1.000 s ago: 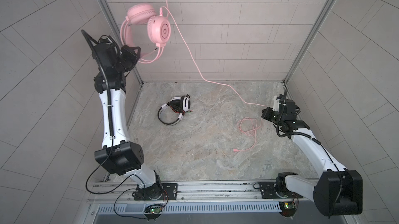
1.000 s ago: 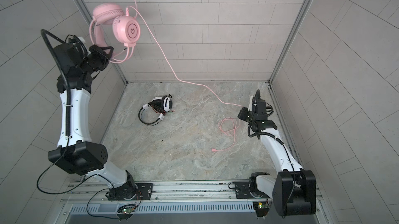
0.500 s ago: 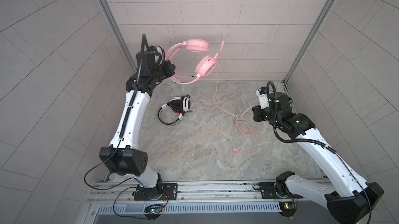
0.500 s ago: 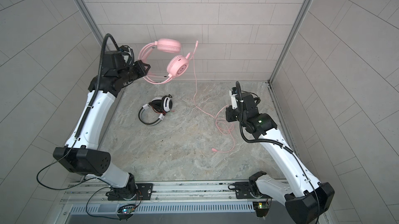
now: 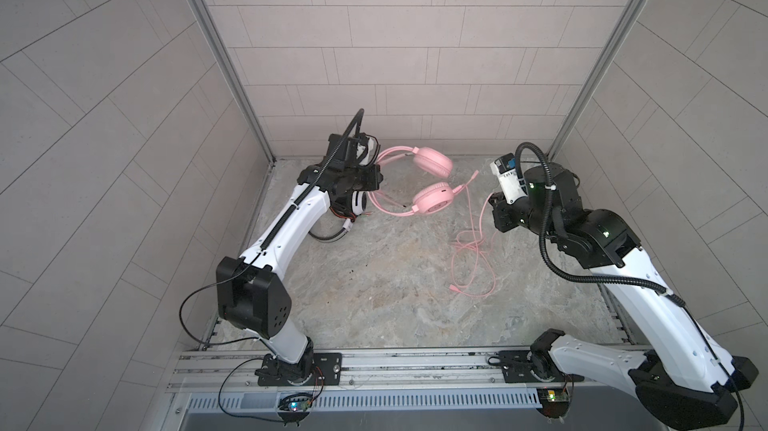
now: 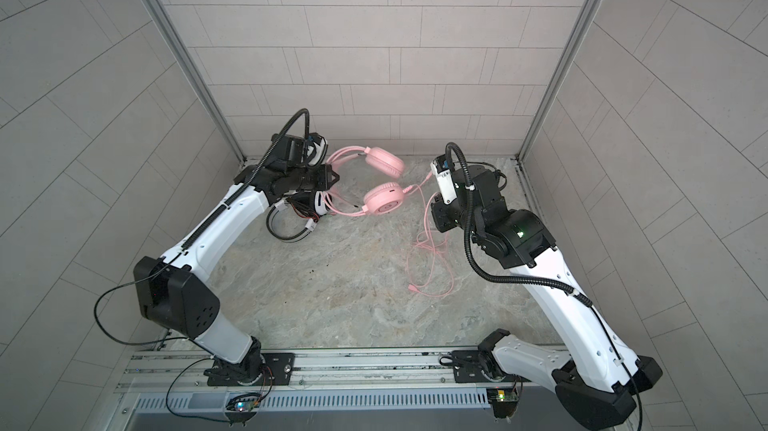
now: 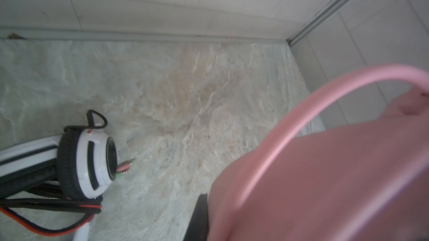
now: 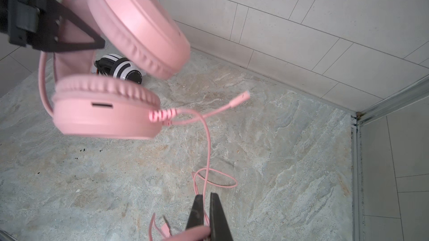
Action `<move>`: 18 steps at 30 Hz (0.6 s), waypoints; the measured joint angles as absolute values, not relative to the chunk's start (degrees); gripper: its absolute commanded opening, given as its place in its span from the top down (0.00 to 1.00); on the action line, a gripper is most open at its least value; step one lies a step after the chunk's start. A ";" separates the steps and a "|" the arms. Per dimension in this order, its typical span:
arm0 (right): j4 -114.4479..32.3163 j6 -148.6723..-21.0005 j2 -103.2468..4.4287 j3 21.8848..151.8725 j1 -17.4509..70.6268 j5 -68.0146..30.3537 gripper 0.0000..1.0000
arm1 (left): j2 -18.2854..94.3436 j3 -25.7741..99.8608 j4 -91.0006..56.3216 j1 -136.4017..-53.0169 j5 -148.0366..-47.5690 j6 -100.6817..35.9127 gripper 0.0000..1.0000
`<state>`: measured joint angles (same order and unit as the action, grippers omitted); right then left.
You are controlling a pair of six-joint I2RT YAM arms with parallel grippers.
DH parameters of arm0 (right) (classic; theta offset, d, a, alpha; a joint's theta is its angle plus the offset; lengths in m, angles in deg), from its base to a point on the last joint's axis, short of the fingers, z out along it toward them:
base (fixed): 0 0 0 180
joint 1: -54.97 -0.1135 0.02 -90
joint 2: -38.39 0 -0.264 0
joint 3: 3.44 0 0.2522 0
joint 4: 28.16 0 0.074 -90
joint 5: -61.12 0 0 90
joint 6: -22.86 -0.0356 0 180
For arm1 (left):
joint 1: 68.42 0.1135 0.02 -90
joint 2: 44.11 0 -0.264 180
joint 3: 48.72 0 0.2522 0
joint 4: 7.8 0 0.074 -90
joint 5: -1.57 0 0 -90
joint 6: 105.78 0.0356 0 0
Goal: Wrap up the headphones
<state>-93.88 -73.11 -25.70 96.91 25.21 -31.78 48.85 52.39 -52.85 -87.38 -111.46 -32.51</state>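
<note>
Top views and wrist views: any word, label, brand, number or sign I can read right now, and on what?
Nothing can be read.
On the white camera module on the right wrist: small dark print, too small to read in both top views.
On the white headset: a tiny red mark on the ear cup, too blurred to read.
On the pink headset and pink cord: no lettering shows.
</note>
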 measured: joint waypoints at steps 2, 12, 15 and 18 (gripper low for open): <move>-95.24 -72.63 -26.84 99.08 24.71 -31.93 1.00 | 49.73 51.04 -52.74 -87.97 -112.42 -31.79 1.00; -99.67 -70.08 -34.73 108.54 17.56 -33.94 1.00 | 51.37 49.99 -51.34 -89.98 -116.24 -29.19 1.00; -100.37 -69.25 -36.59 110.94 17.04 -34.66 1.00 | 51.85 50.12 -51.75 -91.86 -116.38 -27.88 1.00; -100.57 -68.52 -37.81 113.17 16.97 -36.02 1.00 | 53.03 50.45 -52.59 -94.03 -116.53 -26.54 1.00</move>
<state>-100.57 -68.52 -37.81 113.17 16.97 -36.02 53.03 50.45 -52.59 -94.03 -116.53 -26.54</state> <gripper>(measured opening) 0.048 0.083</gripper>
